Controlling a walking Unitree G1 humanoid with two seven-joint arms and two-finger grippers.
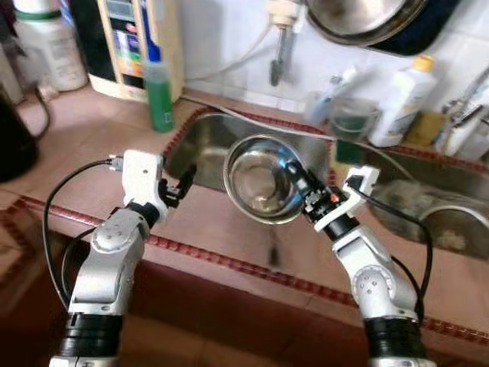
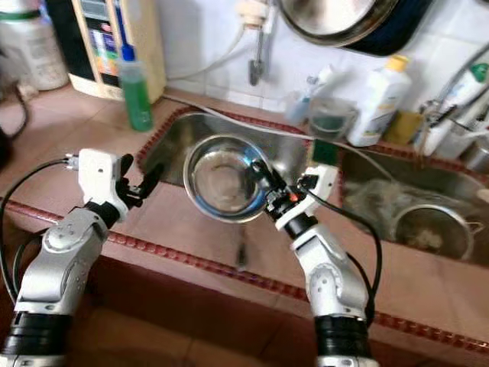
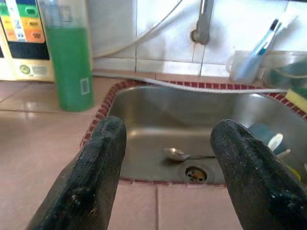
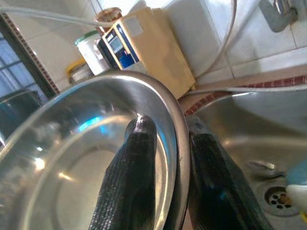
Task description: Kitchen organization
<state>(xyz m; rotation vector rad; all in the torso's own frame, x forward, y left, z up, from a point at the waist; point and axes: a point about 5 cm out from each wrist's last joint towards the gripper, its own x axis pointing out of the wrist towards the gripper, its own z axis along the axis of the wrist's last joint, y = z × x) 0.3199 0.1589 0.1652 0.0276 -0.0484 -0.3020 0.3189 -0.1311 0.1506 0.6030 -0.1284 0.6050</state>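
The right gripper (image 1: 294, 174) is clamped on the rim of a steel bowl (image 1: 263, 180), one black finger inside the bowl and the other outside against its wall, as the right wrist view shows plainly with the fingers (image 4: 132, 177) pinching the thin edge between them. The bowl is held tilted on its side, its shiny hollow turned toward the robot, above the near edge of the left sink basin (image 1: 206, 145), clear of the tiled counter (image 1: 84, 138). The left gripper (image 1: 182, 183) hangs just over the counter at the basin's near left corner, its two fingers (image 3: 93, 177) spread apart with nothing between them. Through that gap the left wrist view looks into the basin, where a spoon (image 3: 180, 154) lies beside the drain (image 3: 195, 174). A green bottle of dish soap (image 1: 159, 95) stands on the counter at the basin's far left corner, with a cream-coloured appliance (image 1: 126, 46) with a coloured panel behind it against the tiled wall. A tap (image 1: 281, 50) comes down from the wall over the basin, and a hose (image 3: 144, 36) runs along the wall toward it. At the back rim between the basins stand a clear cup (image 1: 351, 118) with toothbrushes nearby and a white bottle with a yellow cap (image 1: 405, 99). The right basin (image 1: 451, 180) holds a metal strainer (image 2: 432, 225). A large steel pan (image 1: 363, 19) hangs on the wall above
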